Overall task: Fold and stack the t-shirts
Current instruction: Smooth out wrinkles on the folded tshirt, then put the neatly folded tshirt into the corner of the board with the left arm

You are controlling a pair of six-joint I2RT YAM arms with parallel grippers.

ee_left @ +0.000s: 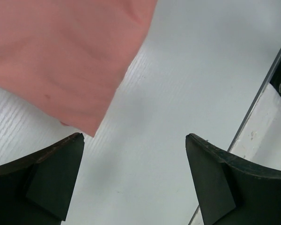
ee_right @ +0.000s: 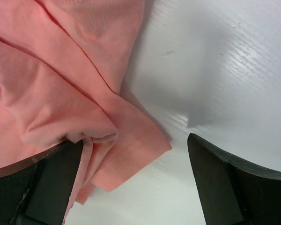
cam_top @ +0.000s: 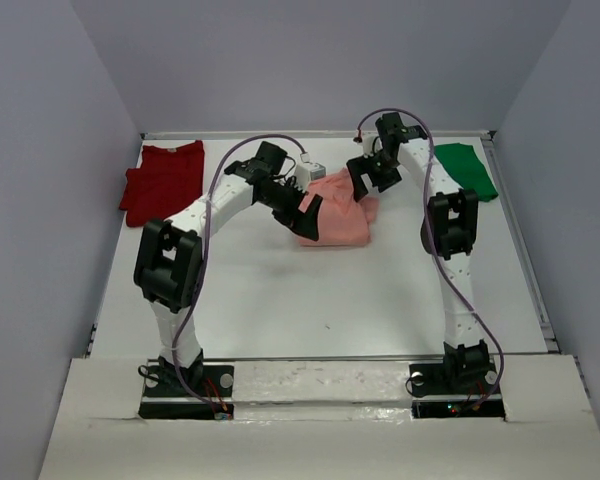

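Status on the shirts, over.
Both open, empty: left gripper, right gripper, at salmon-pink shirt. It lies rumpled at centre. Unstacked: dark red shirt far left, green shirt far right. Nothing blocking.

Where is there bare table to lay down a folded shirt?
Widest bare table: between the pink shirt and the arm bases. A narrower strip runs between the red shirt and the pink one. Crowded: far middle, where left claw and right claw flank the pink shirt; green shirt fills the far right.
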